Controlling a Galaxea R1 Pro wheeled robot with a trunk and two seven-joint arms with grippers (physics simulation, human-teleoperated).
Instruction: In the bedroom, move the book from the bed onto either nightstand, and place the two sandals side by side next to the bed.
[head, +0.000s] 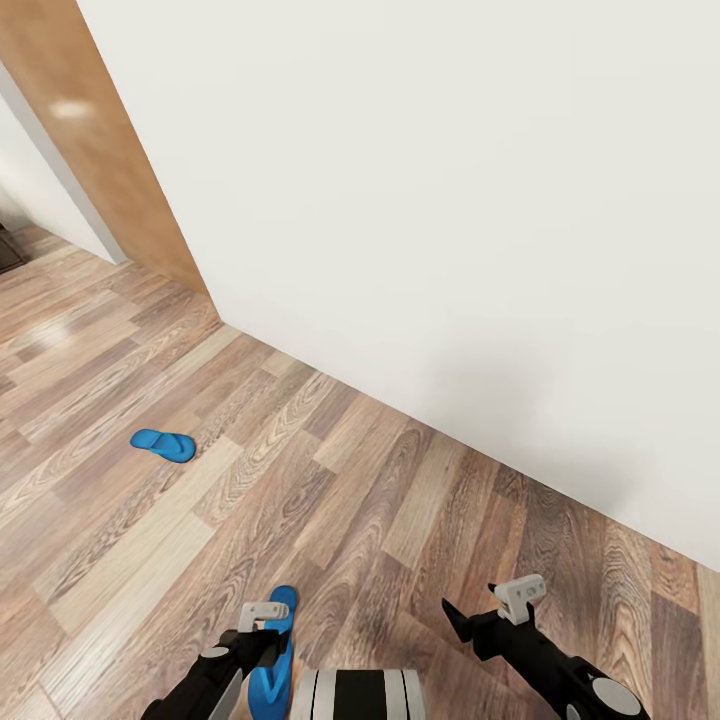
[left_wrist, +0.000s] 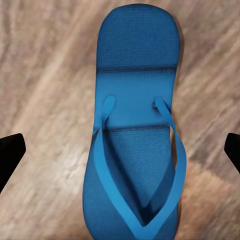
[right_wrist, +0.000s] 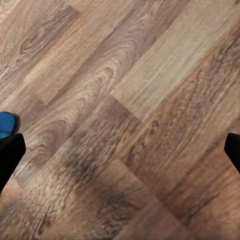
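A blue sandal (left_wrist: 134, 125) is seen lying flat on the wood-plank floor (right_wrist: 130, 100), sole down and straps up, centred between the two dark fingertips (left_wrist: 10, 155) of the left gripper (left_wrist: 120, 155). The fingers are spread wide, well clear of the sandal's edges on both sides, and nothing is grasped. In the head view that same sandal is partly covered by the left gripper, close to the robot's base (head: 360, 695). The second sandal (head: 163, 444) is found well apart from the fingers, farther out on the floor, short of the white wall (head: 450, 200). The right gripper (right_wrist: 120, 150) is likewise held released, bare planks between its fingers, a blue sliver just beyond one fingertip.
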